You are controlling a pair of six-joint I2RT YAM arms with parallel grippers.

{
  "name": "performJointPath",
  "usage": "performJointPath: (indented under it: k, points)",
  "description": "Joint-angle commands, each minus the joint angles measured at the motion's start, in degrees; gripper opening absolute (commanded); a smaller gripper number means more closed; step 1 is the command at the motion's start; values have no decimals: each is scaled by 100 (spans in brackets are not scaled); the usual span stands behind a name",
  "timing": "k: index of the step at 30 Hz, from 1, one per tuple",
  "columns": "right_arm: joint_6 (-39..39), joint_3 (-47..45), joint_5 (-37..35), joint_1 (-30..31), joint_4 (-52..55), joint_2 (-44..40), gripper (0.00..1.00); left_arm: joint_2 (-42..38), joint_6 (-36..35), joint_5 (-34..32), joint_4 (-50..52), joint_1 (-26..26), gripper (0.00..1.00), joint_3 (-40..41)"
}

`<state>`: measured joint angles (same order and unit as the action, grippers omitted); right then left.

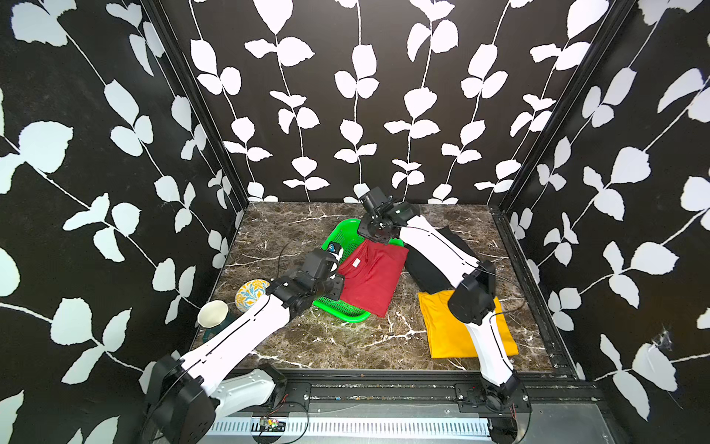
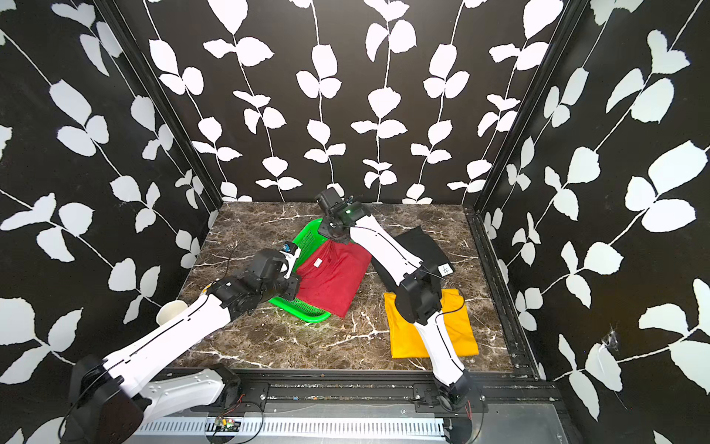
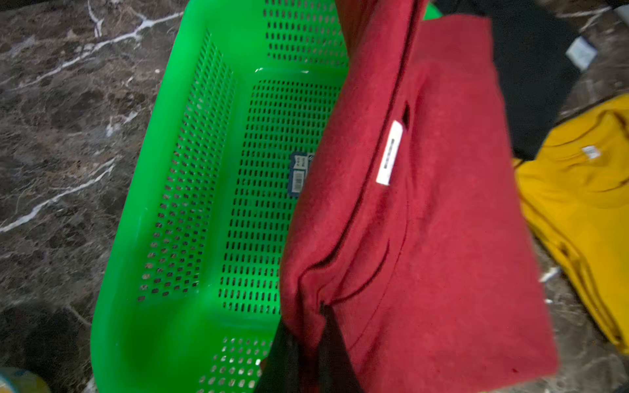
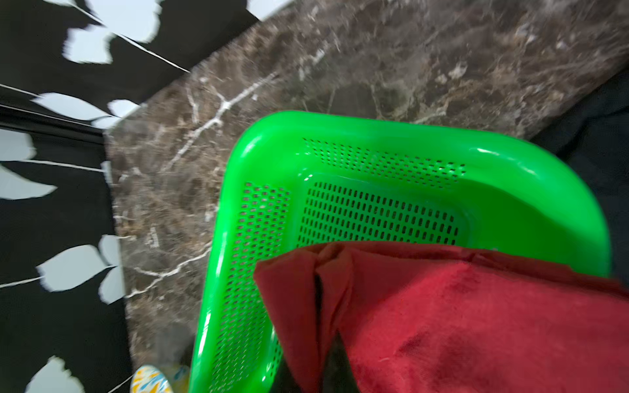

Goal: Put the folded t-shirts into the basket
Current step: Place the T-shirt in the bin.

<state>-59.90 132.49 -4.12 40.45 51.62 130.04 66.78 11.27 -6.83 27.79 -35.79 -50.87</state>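
Observation:
The red t-shirt (image 1: 370, 280) (image 2: 330, 280) hangs stretched between both grippers, its left part over the green basket (image 1: 340, 232) (image 2: 305, 238) and its right edge reaching past the basket's rim. My left gripper (image 1: 339, 274) (image 3: 315, 326) is shut on the shirt's near-left corner. My right gripper (image 1: 378, 240) (image 4: 326, 347) is shut on its far corner, above the basket's back end. The basket's perforated floor (image 3: 265, 204) is bare apart from a sticker. The black t-shirt (image 1: 426, 269) lies flat under my right arm. The yellow t-shirt (image 1: 449, 330) lies at the front right.
A patterned yellow-blue bowl (image 1: 249, 294) and a white cup (image 1: 212, 313) stand left of the basket, beside my left arm. Patterned walls close the marble table (image 1: 345, 346) on three sides.

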Motion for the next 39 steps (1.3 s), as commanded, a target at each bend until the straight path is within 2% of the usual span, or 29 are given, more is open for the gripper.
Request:
performJointPath:
  k: [1,5,14,21,26,30,39]
  points:
    - [-182,262,-121,-124,-51,124,0,239,-183,-524,307,99,0,186]
    - [-304,51,-139,-205,-290,203,0,644,-385,-753,182,151,0,209]
    - [-448,-334,60,-374,-714,406,0,1433,-568,-622,-69,168,0,150]
    - [-523,-301,149,-432,-861,612,0,1380,-388,-812,52,169,0,133]
    - [-567,-168,234,-446,-916,719,0,1135,98,-486,-106,172,0,287]
    - [-633,-79,335,-459,-960,798,0,1150,206,-693,216,178,0,190]
    - [-722,132,368,-467,-965,996,10,1152,171,-1039,115,178,0,328]
